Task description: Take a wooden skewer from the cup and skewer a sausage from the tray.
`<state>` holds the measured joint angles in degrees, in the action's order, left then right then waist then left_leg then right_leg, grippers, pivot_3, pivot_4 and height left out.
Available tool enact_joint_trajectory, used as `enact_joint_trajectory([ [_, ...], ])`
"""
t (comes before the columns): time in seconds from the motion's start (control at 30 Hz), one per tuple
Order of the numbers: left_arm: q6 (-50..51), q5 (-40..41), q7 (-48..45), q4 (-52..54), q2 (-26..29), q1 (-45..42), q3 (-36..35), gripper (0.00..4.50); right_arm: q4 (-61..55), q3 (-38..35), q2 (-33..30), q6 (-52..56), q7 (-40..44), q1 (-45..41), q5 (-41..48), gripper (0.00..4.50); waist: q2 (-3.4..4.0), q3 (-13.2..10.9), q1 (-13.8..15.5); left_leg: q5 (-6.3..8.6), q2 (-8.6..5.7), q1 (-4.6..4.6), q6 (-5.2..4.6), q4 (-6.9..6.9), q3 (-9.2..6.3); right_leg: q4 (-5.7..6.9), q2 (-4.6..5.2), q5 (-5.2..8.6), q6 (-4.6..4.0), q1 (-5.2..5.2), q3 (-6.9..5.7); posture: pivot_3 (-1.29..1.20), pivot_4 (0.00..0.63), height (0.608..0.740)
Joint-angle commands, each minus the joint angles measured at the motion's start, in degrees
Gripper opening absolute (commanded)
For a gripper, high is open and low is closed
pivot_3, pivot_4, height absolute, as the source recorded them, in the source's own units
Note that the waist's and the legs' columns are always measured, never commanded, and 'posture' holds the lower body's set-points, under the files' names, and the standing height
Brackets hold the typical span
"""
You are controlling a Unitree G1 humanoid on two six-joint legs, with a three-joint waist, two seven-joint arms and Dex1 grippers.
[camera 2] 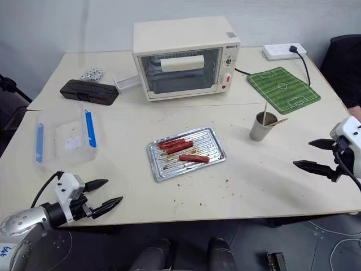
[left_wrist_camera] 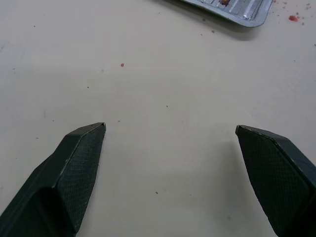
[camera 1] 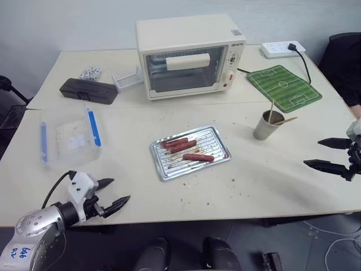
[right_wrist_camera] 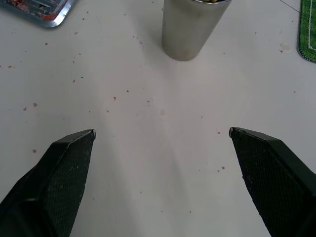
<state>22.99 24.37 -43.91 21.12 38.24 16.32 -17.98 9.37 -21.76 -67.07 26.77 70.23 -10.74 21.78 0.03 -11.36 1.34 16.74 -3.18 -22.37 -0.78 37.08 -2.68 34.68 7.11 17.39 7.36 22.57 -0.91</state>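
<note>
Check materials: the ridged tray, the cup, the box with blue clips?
Shiny silver ridged rectangular tray: looks like thin metal, given its bright reflections and pressed ridges. Small grey-beige tapered cup: probably metal, with a shiny, plain wall. Clear box with blue clips: likely plastic, since the table shows through it.

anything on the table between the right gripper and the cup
No: in the right wrist view, just bare tabletop with small reddish crumbs between the open right gripper and the cup.

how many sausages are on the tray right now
3, all on the tray: two touching side by side toward its left, sausage and sausage, and a third sausage apart, nearer the front edge.
</note>
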Motion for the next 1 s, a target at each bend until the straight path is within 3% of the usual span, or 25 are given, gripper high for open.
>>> enact_joint_trajectory([
  [0.03, 0.13, 0.36, 0.87, 1.25, -0.25, -0.28, -0.59, 4.47, -0.73, -1.02, -0.21, -0.39, -0.85, -0.19, 0.09, 4.50, 0.00, 0.00, 0.01, 0.00, 0.00, 0.00, 0.00, 0.00, 0.00, 0.00, 0.00, 0.00, 0.00, 0.00, 0.01, 0.00, 0.150, 0.740],
  [0.53, 2.54, 3.21, 1.86, 1.08, -0.72, -2.29, -2.12, 4.47, -3.77, -1.69, 1.67, 2.78, -5.09, 1.83, 1.49, 4.50, 0.00, 0.00, 0.03, 0.00, 0.05, 0.03, 0.01, 0.03, 0.02, 0.07, -0.06, -0.01, 0.01, 0.00, 0.01, 0.00, 0.150, 0.740],
  [1.0, 11.55, 12.24, -2.70, 4.36, 3.23, -14.12, -0.10, 4.47, -24.71, -13.50, 11.96, 18.91, -19.85, 6.03, 12.02, 4.50, -0.01, 0.01, 0.07, 0.05, 0.42, 0.06, 0.17, 0.11, 0.02, 0.16, -0.49, -0.07, -0.11, 0.00, 0.24, 0.00, 0.150, 0.740],
])
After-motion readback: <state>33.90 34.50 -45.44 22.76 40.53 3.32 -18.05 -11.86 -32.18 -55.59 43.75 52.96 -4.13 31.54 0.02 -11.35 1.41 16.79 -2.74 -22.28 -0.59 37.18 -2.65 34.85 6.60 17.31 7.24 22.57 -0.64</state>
